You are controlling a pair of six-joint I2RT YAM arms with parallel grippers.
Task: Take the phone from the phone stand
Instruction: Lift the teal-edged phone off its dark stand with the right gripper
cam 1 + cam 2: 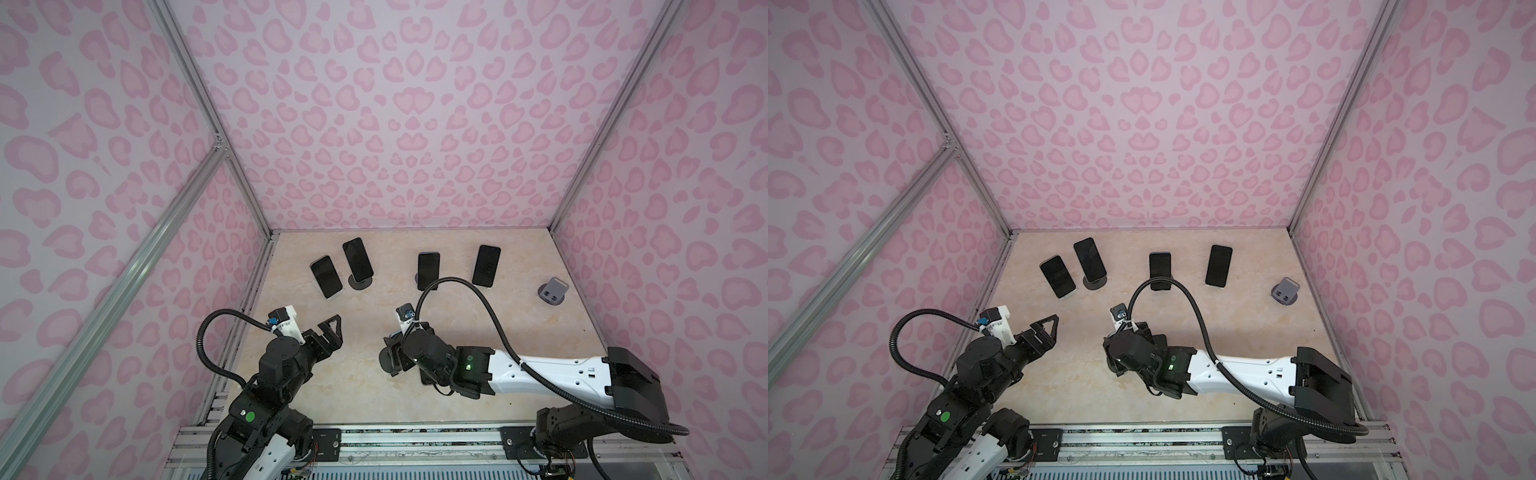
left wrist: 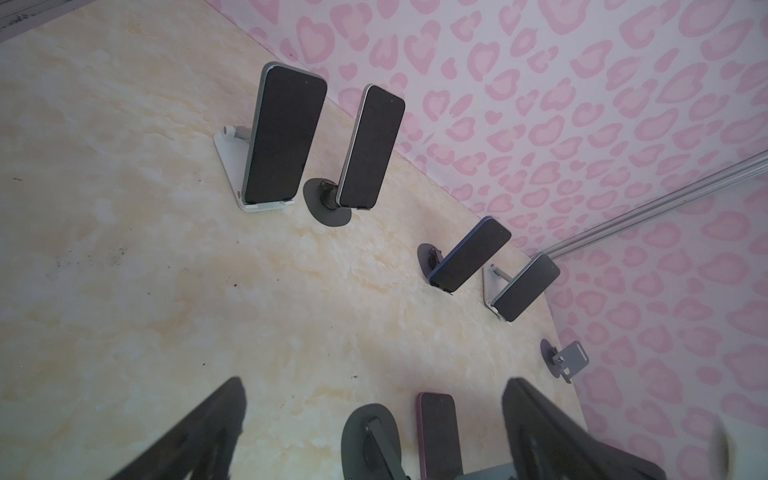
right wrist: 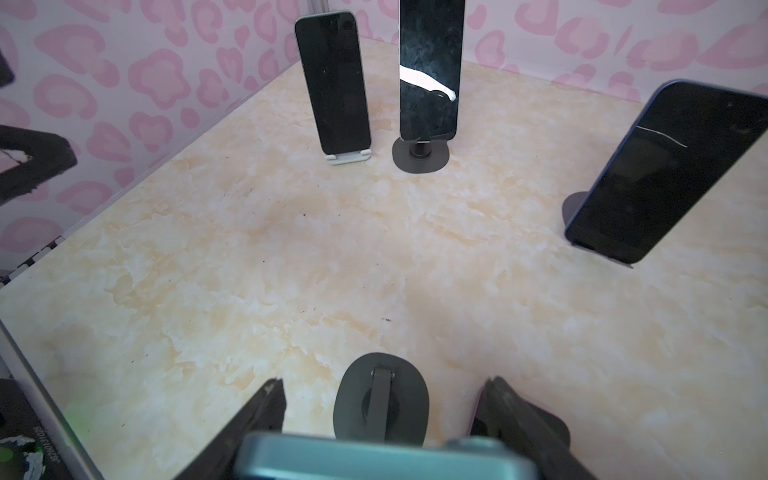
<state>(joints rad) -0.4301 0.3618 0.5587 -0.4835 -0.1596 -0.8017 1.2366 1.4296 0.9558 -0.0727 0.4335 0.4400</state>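
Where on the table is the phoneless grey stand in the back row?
In a top view the empty stand sits at the far right end of the back row, just right of the rightmost propped phone and close to the right wall.

— What closes the space in?
— Three walls, pale lilac with pink leopard-like blotches. In both top views the back wall [image 1: 407, 124] is at 12 o'clock, the left wall [image 1: 62, 199] at 9 and the right wall [image 1: 698, 199] at 3.
— And the corners?
— A silver aluminium post [image 1: 210, 116] rises at 11 o'clock and a second post [image 1: 616, 116] at 1. A diagonal strut [image 1: 129, 274] of the same metal crosses the 9 o'clock wall.
— Underneath?
— A cream, marble-patterned floor [image 1: 365, 399], matt, with dark specks [image 2: 120, 250] showing in the left wrist view. At 6 o'clock it ends at a metal rail [image 1: 415, 440].
— The light?
— Soft and even, with faint shadows.
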